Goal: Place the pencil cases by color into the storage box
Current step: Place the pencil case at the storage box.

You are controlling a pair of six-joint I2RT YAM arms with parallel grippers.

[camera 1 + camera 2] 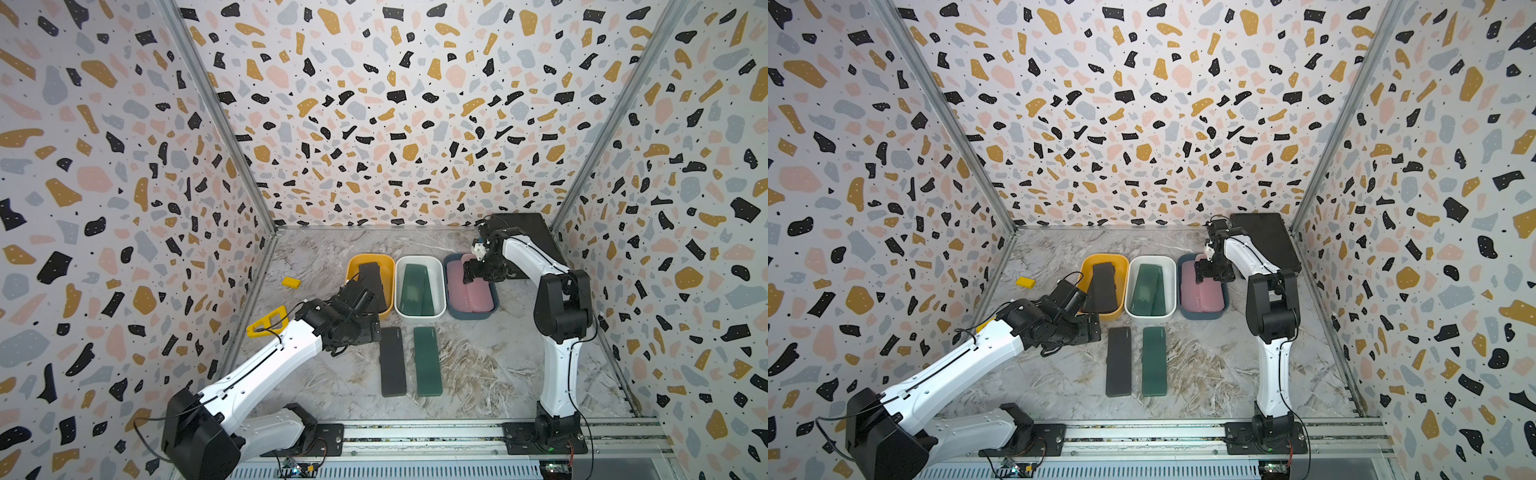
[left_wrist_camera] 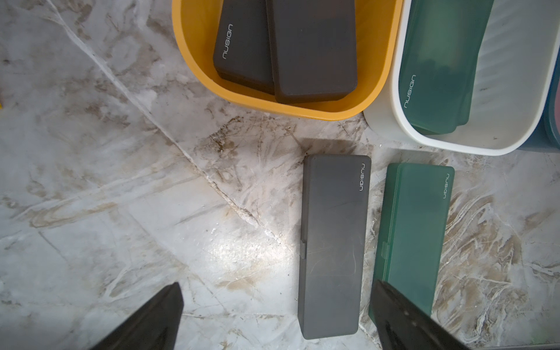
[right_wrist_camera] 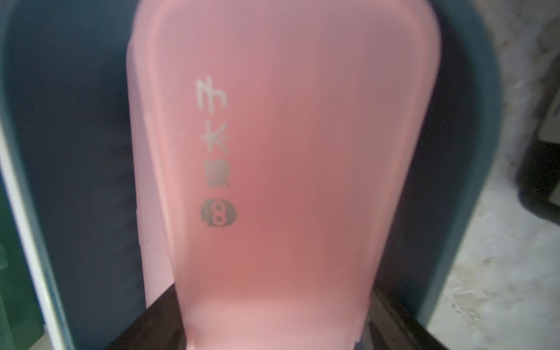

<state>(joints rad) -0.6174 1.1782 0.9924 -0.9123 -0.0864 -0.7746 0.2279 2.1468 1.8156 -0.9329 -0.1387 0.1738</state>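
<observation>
Left arm stretched low, left gripper spread wide, empty; right arm arched far, right gripper clamping a pink pencil case.

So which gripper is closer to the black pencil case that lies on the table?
Left. The left gripper hangs open beside the far end of the black pencil case; the right gripper is over the blue bin, gripping a pink pencil case.
</observation>
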